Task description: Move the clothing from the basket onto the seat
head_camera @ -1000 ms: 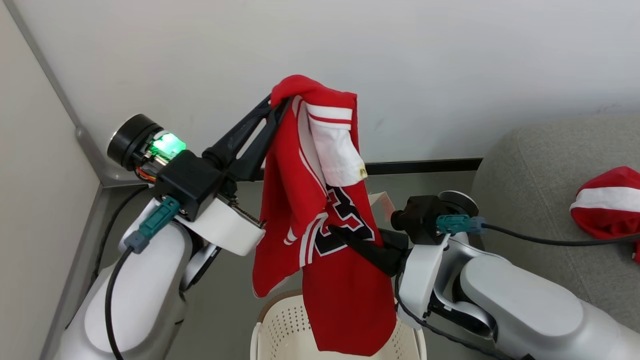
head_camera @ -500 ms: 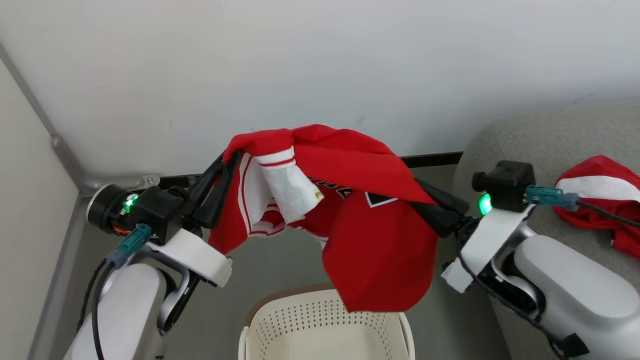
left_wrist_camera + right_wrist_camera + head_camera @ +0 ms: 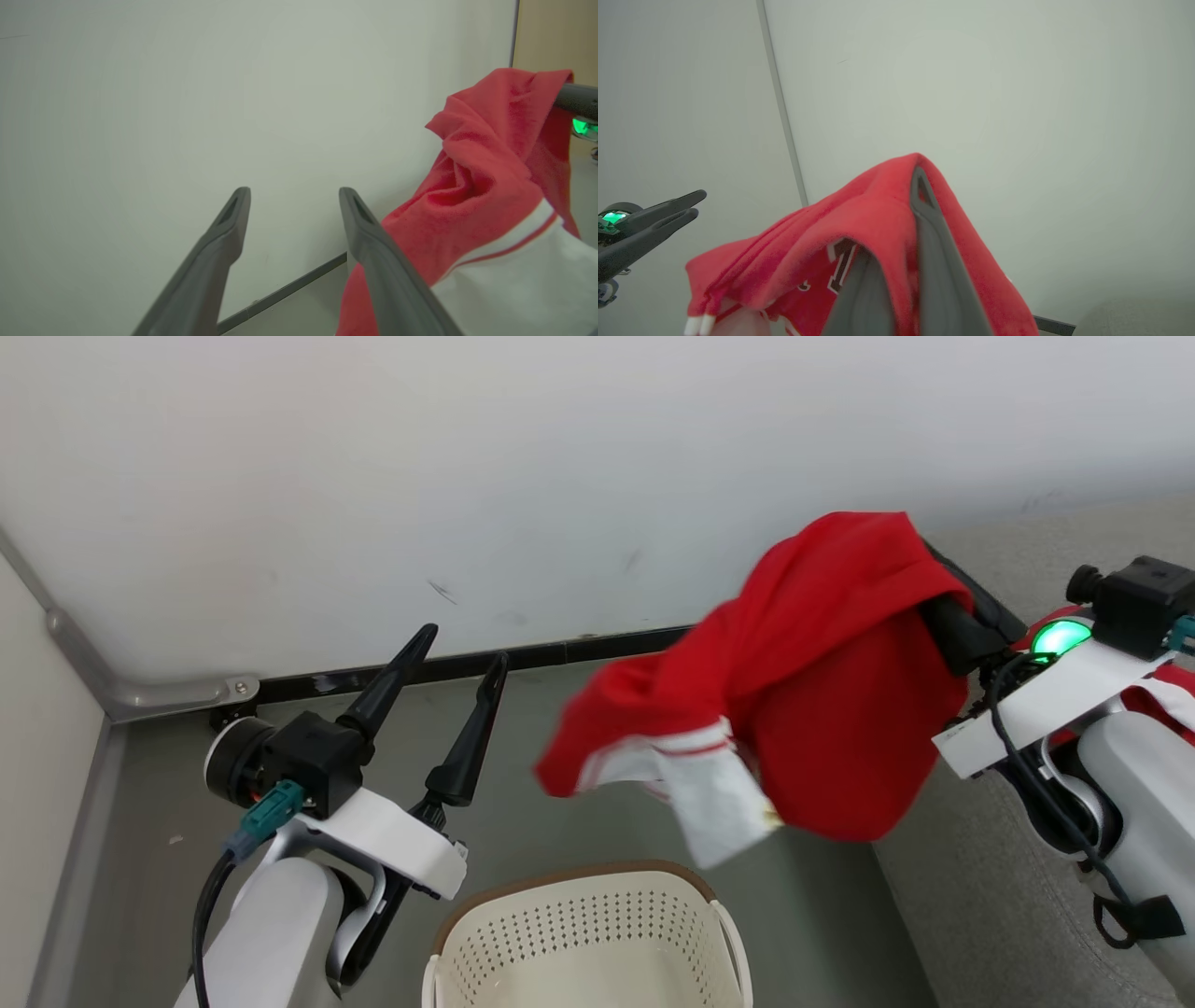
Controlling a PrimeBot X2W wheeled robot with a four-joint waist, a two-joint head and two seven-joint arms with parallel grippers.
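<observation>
A soft bright red garment with white striped trim (image 3: 822, 709) hangs in the air, pinched in the closed right claw (image 3: 915, 186). It is above the floor between the oval cream perforated plastic basket (image 3: 579, 919) and the light grey upholstered seat (image 3: 990, 915). The left claw (image 3: 462, 649) stands open and empty, apart from the cloth.

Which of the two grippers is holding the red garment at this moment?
The right gripper: its fingers are shut on the red garment. The left gripper stands open and empty, clear of it.
</observation>
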